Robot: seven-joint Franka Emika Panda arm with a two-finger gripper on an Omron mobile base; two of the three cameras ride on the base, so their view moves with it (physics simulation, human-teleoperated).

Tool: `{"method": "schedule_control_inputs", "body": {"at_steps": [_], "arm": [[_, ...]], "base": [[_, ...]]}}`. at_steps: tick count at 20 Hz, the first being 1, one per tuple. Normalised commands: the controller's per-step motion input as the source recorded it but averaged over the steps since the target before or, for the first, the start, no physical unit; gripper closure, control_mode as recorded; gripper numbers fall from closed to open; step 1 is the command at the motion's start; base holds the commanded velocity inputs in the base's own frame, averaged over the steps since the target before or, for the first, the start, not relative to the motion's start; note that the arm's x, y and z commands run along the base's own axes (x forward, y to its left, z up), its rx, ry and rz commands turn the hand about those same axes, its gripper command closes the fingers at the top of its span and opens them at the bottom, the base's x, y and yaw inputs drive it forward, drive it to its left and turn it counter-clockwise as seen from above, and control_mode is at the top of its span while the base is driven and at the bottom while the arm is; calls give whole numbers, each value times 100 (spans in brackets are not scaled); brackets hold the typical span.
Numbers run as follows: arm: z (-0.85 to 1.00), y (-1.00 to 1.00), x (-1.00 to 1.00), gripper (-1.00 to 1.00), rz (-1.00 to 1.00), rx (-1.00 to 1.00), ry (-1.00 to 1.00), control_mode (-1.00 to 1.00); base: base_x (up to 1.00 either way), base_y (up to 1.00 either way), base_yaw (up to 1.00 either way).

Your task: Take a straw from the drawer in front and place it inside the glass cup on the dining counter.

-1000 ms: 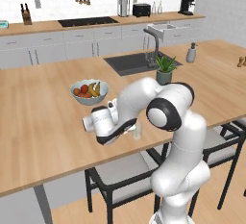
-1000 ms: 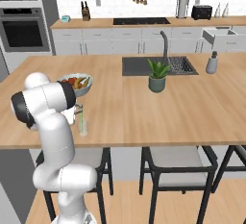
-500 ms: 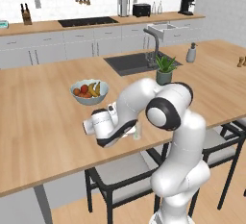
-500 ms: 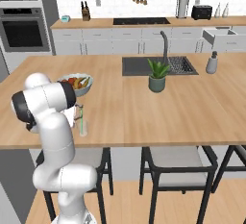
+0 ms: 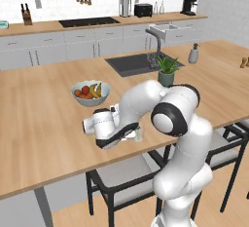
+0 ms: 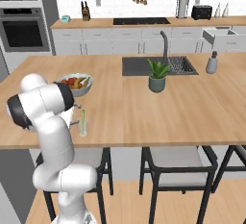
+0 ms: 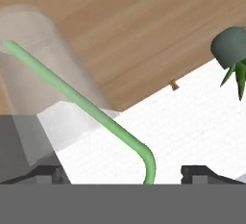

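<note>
The glass cup (image 6: 83,129) stands near the front edge of the dining counter (image 6: 168,112), with the light-green straw (image 6: 82,118) upright in it. In the left base view the cup (image 5: 139,134) is just right of my gripper (image 5: 127,134), which lies low over the counter (image 5: 44,123). In the hand view the straw (image 7: 81,103) leans out of the cup (image 7: 33,69) and bends down between my fingertips. My gripper (image 7: 125,172) is open, and neither tip touches the straw. The drawer (image 6: 220,36) stands pulled out in the far wall cabinets.
A fruit bowl (image 5: 90,93) sits behind my hand. A potted plant (image 5: 167,70) and the sink (image 5: 136,63) are further right, with a soap dispenser (image 5: 194,53) beyond. Black stools (image 6: 175,168) stand under the counter's front edge.
My hand has edged slightly left, away from the cup. The straw stays in the cup.
</note>
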Motion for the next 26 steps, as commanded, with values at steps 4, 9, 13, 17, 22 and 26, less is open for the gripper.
{"method": "schedule_control_inputs", "body": {"at_steps": [4, 9, 13, 17, 22, 26], "arm": [[9, 0, -25, -100, 0, 20, 0, -100], [43, 0, -71, -100, 0, 21, -4, -100], [79, 0, -100, -100, 0, 27, -10, -100], [94, -17, -100, -100, 0, 37, -8, -100], [89, -42, -95, -100, 0, 44, -2, -100], [69, -50, -71, -100, 0, 43, 0, -100]], "base": [[0, 0, 0], [0, 0, 0], [0, 0, 0], [0, 0, 0], [0, 0, 0], [0, 0, 0]]}}
